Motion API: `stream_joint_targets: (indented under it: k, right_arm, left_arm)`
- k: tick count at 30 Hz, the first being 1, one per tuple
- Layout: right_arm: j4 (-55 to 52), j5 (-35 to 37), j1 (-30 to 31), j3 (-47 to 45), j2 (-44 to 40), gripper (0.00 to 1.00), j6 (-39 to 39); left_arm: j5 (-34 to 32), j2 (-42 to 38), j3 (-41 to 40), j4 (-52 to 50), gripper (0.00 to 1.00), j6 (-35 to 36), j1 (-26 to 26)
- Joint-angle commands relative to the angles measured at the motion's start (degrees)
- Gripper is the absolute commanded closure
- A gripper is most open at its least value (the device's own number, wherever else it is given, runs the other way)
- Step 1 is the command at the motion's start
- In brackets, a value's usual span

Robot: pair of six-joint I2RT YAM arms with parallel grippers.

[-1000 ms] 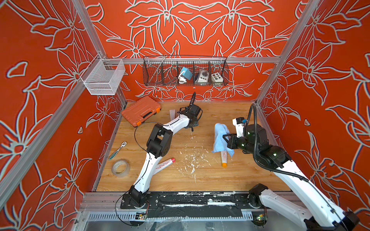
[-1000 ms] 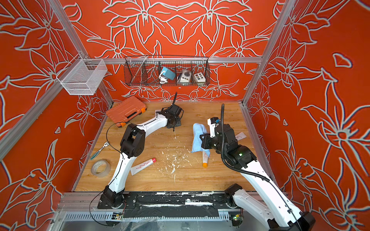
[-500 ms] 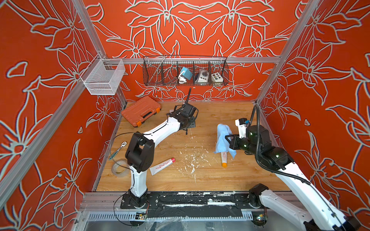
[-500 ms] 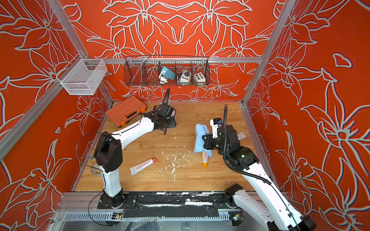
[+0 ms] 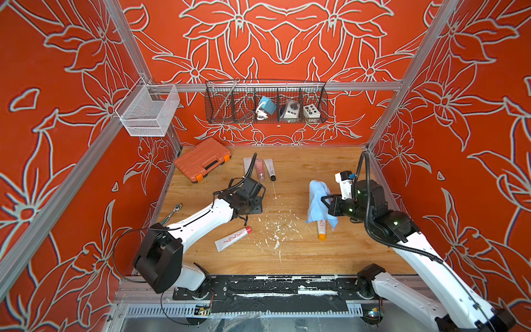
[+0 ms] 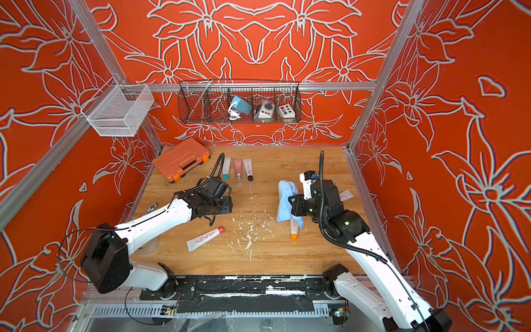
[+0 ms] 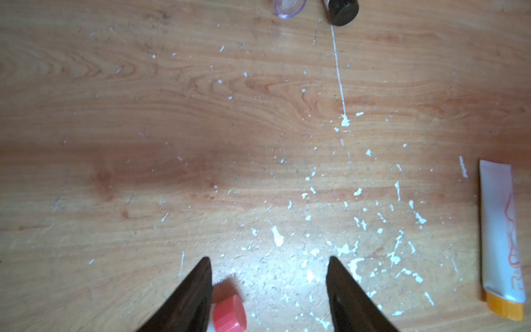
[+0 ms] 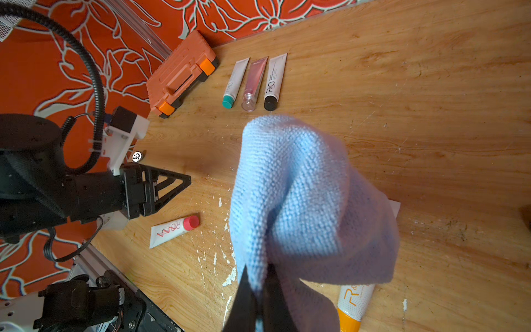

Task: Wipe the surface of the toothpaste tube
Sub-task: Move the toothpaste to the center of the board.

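Far left, a wrench (image 5: 173, 209) peeks out, half hidden behind the left arm (image 5: 201, 218), which stretches low across the table (image 5: 301, 258) toward the middle. Left gripper (image 7: 268, 258) hangs over paint-flecked wood, fingers spread, nothing between them; the wrist view cuts off the red-capped tube (image 5: 232, 239) but for its cap. Moving right, the blue cloth (image 5: 317, 201) hangs in the air above the orange-capped tube (image 5: 322, 230), leaving only the cap end showing. Right arm (image 5: 416, 253) comes in bent from the right edge, right gripper (image 8: 258, 268) pinching a fold of cloth.
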Motion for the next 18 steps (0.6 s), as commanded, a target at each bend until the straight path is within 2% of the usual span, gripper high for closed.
stream_joint_targets:
  k: [1, 4, 9, 14, 18]
  right_arm:
    - [0.65, -1.08, -0.48, -0.84, 0.63, 1.00, 0.48]
    - [0.94, -1.28, -0.49, -0.96, 1.09, 1.00, 0.48]
    - [2.28, -1.94, -0.49, -1.55, 2.01, 1.00, 0.74]
    - [3.48, -3.47, -0.49, -1.98, 3.57, 1.00, 1.08]
    - [3.78, -3.91, -0.56, -2.09, 4.27, 1.00, 1.00]
  left_arm:
    - [1.43, -2.96, -2.43, -2.91, 0.36, -1.93, 0.08]
    - [2.51, -6.01, -4.81, -5.54, 0.35, -6.28, 0.08]
    - [10.03, -10.72, -9.23, -6.07, 0.30, -12.12, 0.08]
    - [9.61, -13.52, -11.68, -12.49, 0.30, -18.56, 0.08]
    - [11.46, -17.12, -15.03, -12.89, 0.30, -22.46, 0.08]
